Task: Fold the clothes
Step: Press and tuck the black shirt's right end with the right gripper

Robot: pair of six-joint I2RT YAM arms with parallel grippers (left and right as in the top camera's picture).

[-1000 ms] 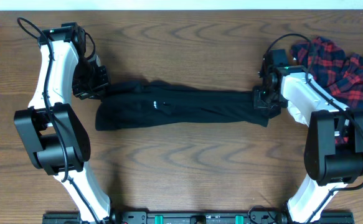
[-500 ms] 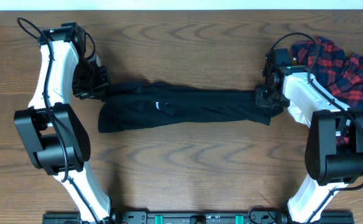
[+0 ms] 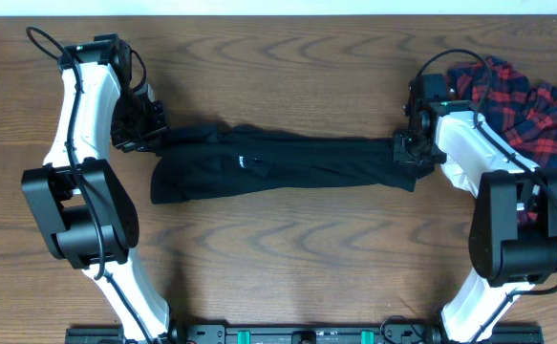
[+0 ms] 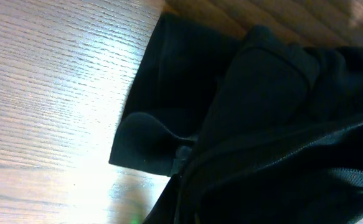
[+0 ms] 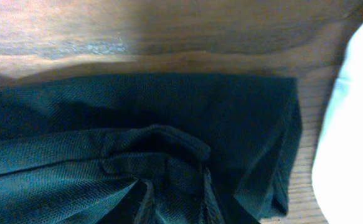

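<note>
The black shirt (image 3: 278,164) lies pulled into a long horizontal band across the middle of the table, with its small white logo (image 3: 245,162) facing up. My left gripper (image 3: 154,137) is shut on the shirt's left end. My right gripper (image 3: 404,153) is part open at its right end. In the left wrist view the black cloth (image 4: 262,112) fills the right side and hides the fingers. In the right wrist view the cloth (image 5: 137,124) gathers into folds toward the bottom edge, also hiding the fingers. The red-and-navy plaid shirt (image 3: 536,105) lies crumpled at the far right.
The plaid shirt lies just behind and right of my right arm. A blurred white shape (image 5: 352,124) fills the right edge of the right wrist view; I cannot tell what it is. The wooden table (image 3: 278,258) shows bare wood in front of the black shirt.
The black shirt and my right gripper have shifted slightly to the right, drawing the shirt's left end a little inward. The left gripper has barely moved.
</note>
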